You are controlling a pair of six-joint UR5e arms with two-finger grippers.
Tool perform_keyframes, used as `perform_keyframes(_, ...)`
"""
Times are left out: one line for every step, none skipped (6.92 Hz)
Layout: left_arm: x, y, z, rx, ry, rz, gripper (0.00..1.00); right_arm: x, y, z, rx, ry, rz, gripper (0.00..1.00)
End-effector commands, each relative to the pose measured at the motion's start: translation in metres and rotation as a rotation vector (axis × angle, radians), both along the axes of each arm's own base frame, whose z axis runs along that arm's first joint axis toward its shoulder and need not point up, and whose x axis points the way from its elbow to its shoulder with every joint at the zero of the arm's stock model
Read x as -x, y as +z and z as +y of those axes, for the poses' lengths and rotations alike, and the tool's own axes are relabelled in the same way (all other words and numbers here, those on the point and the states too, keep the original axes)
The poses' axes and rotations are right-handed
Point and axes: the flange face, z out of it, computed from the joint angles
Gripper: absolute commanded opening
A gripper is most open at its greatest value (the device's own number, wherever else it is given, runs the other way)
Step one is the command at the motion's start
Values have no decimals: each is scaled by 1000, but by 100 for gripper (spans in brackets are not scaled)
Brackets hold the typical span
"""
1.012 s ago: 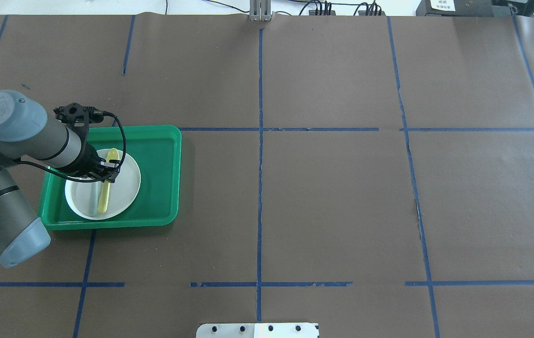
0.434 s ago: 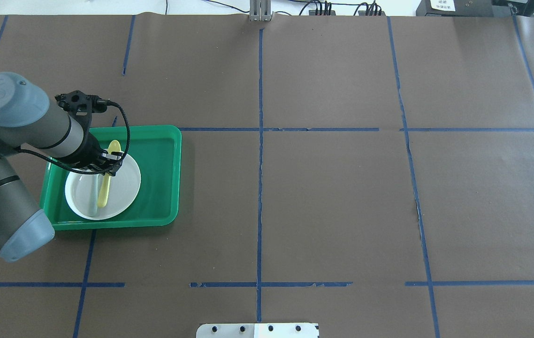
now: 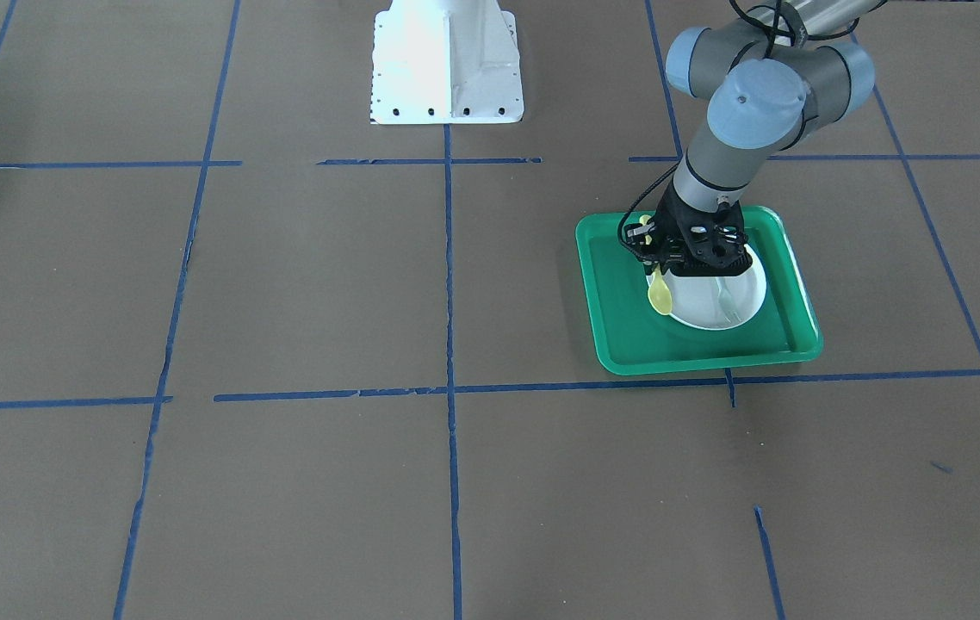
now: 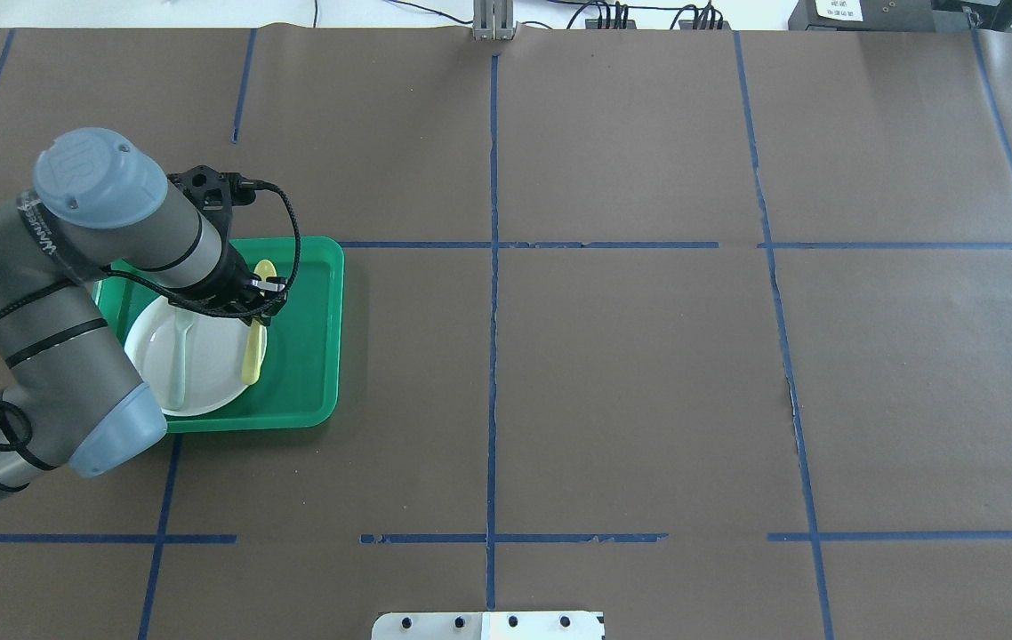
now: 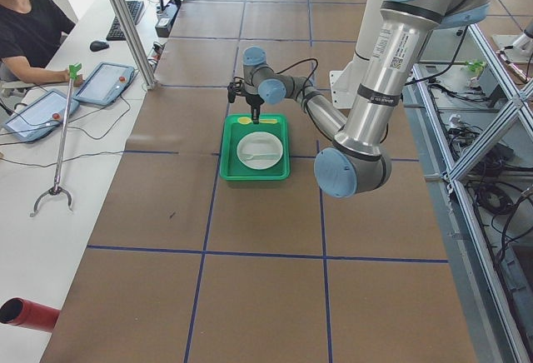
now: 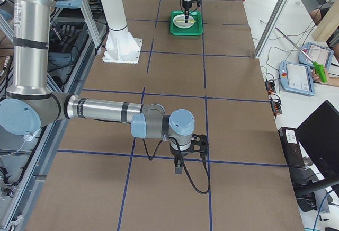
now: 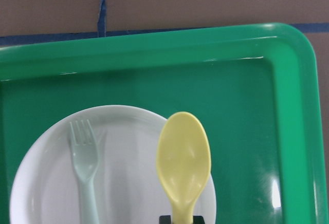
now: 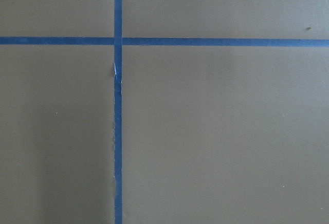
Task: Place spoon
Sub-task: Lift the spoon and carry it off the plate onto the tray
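Starting closest in, at the wrist camera of the left arm [image 4: 115, 231], you have the spoon [image 7: 183, 157] directly under the lens. Its pale-yellow bowl points away from the camera, and its handle runs back into the dark tips at the bottom edge of that view. Read that as the left jaws pinched narrow on the handle, a little behind the bowl. From overhead the long axis runs nearly straight away from the robot, bowl at the far end, free handle end trailing back towards the base. So the spoon lies through the grip, not beside it. Any set-down will land it along that same line unless you turn the wrist.

Just under it sits the white plate [image 4: 150, 356]. The spoon hangs over the plate's rim on the side towards the worktop's middle, with the bowl out over the green tray [image 4: 310, 338]. How far it clears the plate I cannot judge. The grey-green fork [image 4: 178, 356] lies on the plate, roughly parallel to the spoon and apart from it, tines far.

Beyond the tray the brown worktop [image 4: 648, 356] is crossed by blue tape lines [image 4: 493, 356]. I see no marked target, so the landing spot looks like your call.

Farthest off, the right arm [image 6: 100, 109] hangs over a tape crossing, well apart from the tray. Its jaws show only from the side, so I cannot tell their state. The left arm is plainly the nearer one.
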Motion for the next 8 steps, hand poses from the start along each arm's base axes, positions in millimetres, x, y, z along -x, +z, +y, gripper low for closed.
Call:
perform_keyframes(-22,14,-5,11,0,5,0,0,0,0,-2,-1,0,100)
perform_keyframes(-33,22,-5,5,9,11,0,0,0,0,0,0,0,100)
perform_keyframes(-39,25,-5,23,1,8,0,0,0,0,-1,-1,0,100)
perform_keyframes(-42,25,-3,25,5,7,0,0,0,0,0,0,0,100)
perform_keyframes(-44,24,-1,25,8,8,0,0,0,0,-1,0,0,100)
perform_keyframes(-44,24,-1,23,10,9,16,0,0,0,0,0,0,100)
perform_keyframes(-45,24,-1,24,12,8,45,0,0,0,0,0,0,100)
perform_keyframes(-44,23,-1,20,14,11,63,0,0,0,0,0,0,100)
